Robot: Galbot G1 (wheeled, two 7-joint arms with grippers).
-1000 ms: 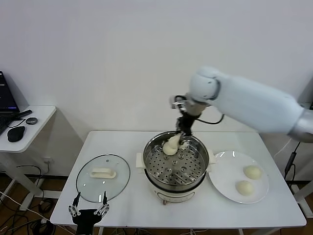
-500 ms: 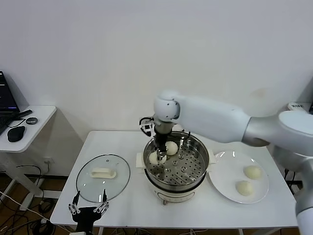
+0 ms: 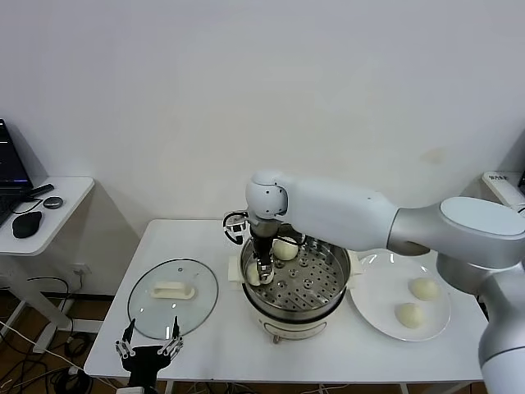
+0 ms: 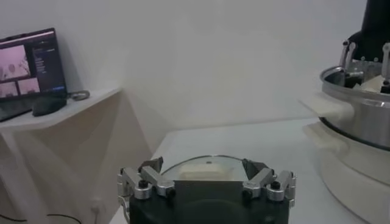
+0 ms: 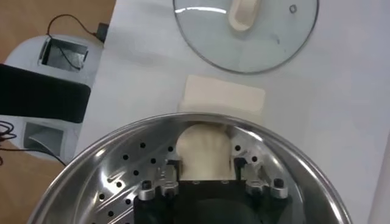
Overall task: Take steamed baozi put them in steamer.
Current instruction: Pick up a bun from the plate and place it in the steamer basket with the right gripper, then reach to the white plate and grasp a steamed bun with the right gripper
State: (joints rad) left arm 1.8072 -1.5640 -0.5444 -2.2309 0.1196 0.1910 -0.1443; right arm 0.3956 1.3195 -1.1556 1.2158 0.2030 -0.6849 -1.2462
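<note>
Right gripper (image 3: 261,273) lowered into steamer (image 3: 340,283), fingers parting off second baozi (image 5: 203,152); two remain on plate (image 3: 373,308). Left fingers apart, idle.

We see the steamer (image 3: 297,305), a large round shiny steel pot with a perforated steel tray inside, a white base and white side handles, standing upright near the middle of the table. Inside it lie two baozi, both small, round, smooth and pale cream-white: one baozi (image 3: 286,249) rests on the tray at about twelve o'clock near the far wall, and another baozi (image 3: 254,273) sits at about nine o'clock, pressed close to the steel wall. At three o'clock from the steamer, two more baozi (image 3: 424,288) lie side by side, the nearer baozi (image 3: 409,314) just beside the first.
</note>
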